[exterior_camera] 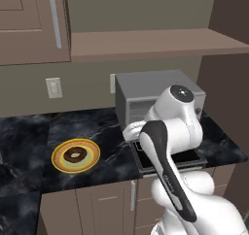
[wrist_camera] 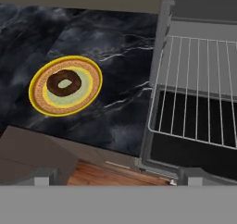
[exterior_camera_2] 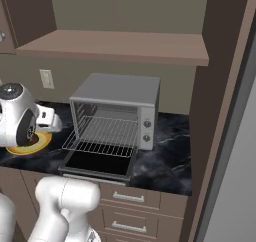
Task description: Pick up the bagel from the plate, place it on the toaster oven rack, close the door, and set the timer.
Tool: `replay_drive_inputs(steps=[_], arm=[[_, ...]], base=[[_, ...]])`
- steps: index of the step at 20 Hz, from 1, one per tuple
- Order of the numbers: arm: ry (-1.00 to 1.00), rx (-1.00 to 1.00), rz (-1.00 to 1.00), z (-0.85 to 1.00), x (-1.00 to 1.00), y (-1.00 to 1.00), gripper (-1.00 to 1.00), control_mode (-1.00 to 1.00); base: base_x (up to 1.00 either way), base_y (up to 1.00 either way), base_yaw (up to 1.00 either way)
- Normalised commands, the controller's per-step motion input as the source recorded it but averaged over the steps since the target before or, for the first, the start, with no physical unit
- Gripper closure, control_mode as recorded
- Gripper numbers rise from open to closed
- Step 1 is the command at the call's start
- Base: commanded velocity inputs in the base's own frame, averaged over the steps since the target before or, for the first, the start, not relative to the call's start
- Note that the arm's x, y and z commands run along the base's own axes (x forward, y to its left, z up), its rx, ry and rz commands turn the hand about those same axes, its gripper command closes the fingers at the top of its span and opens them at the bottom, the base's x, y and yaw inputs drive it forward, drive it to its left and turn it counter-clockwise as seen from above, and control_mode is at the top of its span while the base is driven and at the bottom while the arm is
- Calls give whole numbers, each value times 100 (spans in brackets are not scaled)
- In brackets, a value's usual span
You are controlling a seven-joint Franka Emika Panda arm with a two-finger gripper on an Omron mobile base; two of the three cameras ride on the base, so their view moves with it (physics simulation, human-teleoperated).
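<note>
While the bagel (wrist_camera: pixel 64 82) sits on the plate (wrist_camera: pixel 44 108), nothing is holding it yet. The fingers (wrist_camera: pixel 115 179) are spread wide and hold nothing. Their two light grey tips poke up at the bottom of the hand view, high over the front edge of the table (wrist_camera: pixel 115 121).

From the tips, the bagel lies up and to the left in the hand view, well apart from them. The plate is near the front edge of the table, to the left of the oven (exterior_camera_2: pixel 117 93).

I think the bagel will be light and a bit soft, like bread. It should not break, but a hard squeeze could squash it. It is a ring with a hole, so a good way to take it is across one side of the ring, one finger in the hole and one outside. Taking it across the whole ring could work too, since the fingers are so wide. The plate looks smooth, so the bagel could slide if it is pushed from the side.

Farther along, the door (exterior_camera_2: pixel 97 163) lies open and flat. The rack (exterior_camera_2: pixel 102 136) is pulled part way out over it.
</note>
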Motion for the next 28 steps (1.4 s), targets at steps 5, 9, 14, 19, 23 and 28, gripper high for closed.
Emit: replay_drive_inputs(steps=[5, 9, 14, 19, 23, 28], arm=[[1, 0, -15, -35, 3, 29, -100, -100], [4, 0, -22, -30, 3, 11, -100, -100], [8, 5, -24, -23, 15, 17, -100, -100], [14, 13, -19, -2, 19, 28, -100, -100], [22, 11, -14, -8, 26, 37, -100, -100], [10, 4, -9, -38, 32, 44, -100, -100]], base=[[0, 0, 0], [0, 0, 0], [0, 0, 0], [0, 0, 0], [0, 0, 0], [0, 0, 0]])
